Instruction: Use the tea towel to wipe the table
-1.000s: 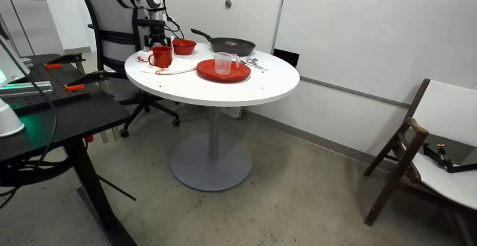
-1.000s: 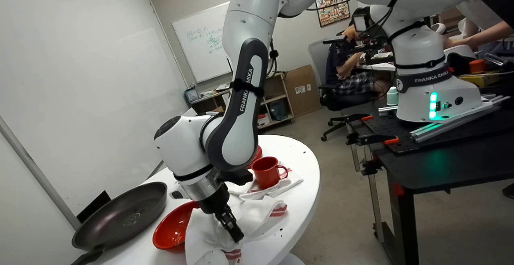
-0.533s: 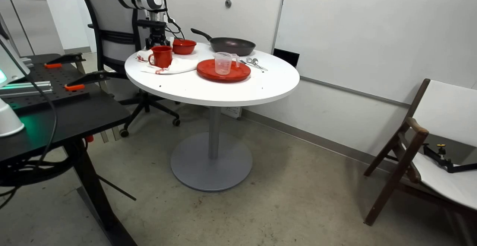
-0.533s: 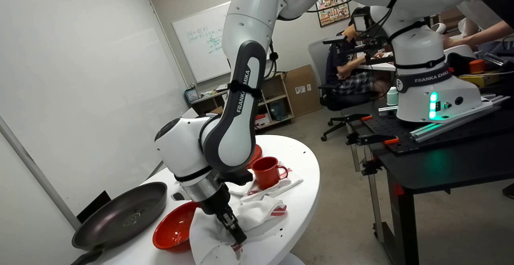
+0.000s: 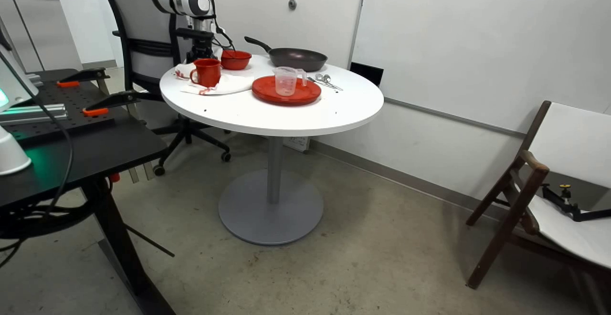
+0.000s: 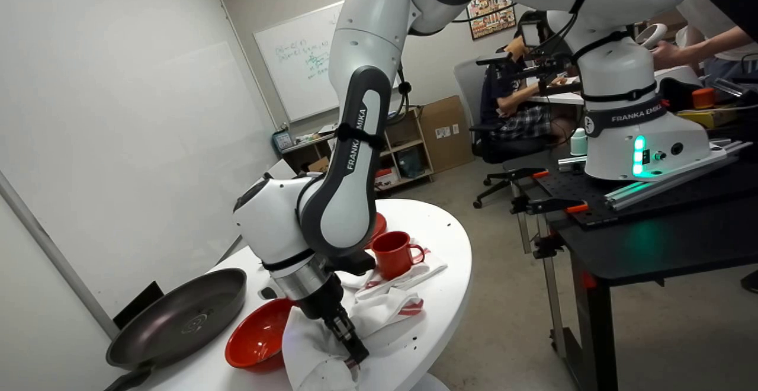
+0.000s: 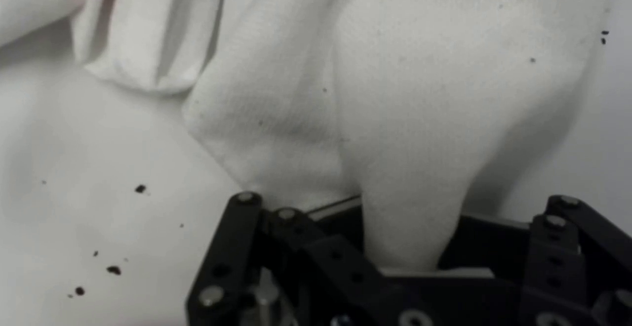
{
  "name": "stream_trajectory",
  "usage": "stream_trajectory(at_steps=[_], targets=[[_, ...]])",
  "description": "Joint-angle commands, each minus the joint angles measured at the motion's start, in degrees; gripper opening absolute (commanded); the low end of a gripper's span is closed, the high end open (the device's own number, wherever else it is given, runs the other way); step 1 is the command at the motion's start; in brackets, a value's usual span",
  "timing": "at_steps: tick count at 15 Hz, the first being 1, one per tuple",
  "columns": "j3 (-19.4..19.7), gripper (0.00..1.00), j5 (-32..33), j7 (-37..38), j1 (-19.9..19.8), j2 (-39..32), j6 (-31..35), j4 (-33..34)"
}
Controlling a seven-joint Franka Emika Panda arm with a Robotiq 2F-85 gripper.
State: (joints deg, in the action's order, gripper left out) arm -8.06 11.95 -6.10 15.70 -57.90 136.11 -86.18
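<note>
The white tea towel (image 6: 320, 343) with red stripes lies crumpled on the round white table (image 5: 267, 117), near its edge. My gripper (image 6: 359, 356) points down onto it and is shut, with a bunched part of the cloth caught at the fingertips. In the wrist view a fold of the tea towel (image 7: 410, 118) runs down between the black fingers (image 7: 489, 244); the tips themselves are covered by cloth. From an exterior view, the red mug hides the lower end of the gripper. Dark specks (image 7: 113, 270) dot the tabletop beside the towel, and a few lie on the cloth.
A red mug (image 6: 392, 255) stands on striped white cloth close to the arm. A red bowl (image 6: 260, 337) sits right beside the towel, with a dark pan (image 6: 183, 320) beyond. Red plates (image 5: 267, 90) carry a clear measuring cup (image 5: 285, 82); cutlery (image 5: 325, 81) lies behind.
The jaws have closed on the cloth, gathering its red-striped part between the fingertips. My gripper has sunk slightly and shifted a little toward the table's edge, drawing the towel's side away from the bowl.
</note>
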Motion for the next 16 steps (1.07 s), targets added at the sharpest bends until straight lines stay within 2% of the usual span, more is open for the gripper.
stream_trajectory(at_steps=[1, 7, 8, 10, 16], targets=[[-1.11, 0.0, -1.77, -1.89, -1.37, 0.52, -0.86, -1.33], [-0.9, 0.0, -1.57, -1.76, -2.53, 3.89, 0.39, -6.63], [-0.82, 0.25, -1.36, -1.95, -2.64, 4.26, 0.23, -7.15], [-0.89, 0.33, -1.26, -2.34, -3.0, 4.87, 0.55, -8.23], [-1.23, 0.76, -1.28, -3.46, -3.7, 6.77, 1.49, -10.93]])
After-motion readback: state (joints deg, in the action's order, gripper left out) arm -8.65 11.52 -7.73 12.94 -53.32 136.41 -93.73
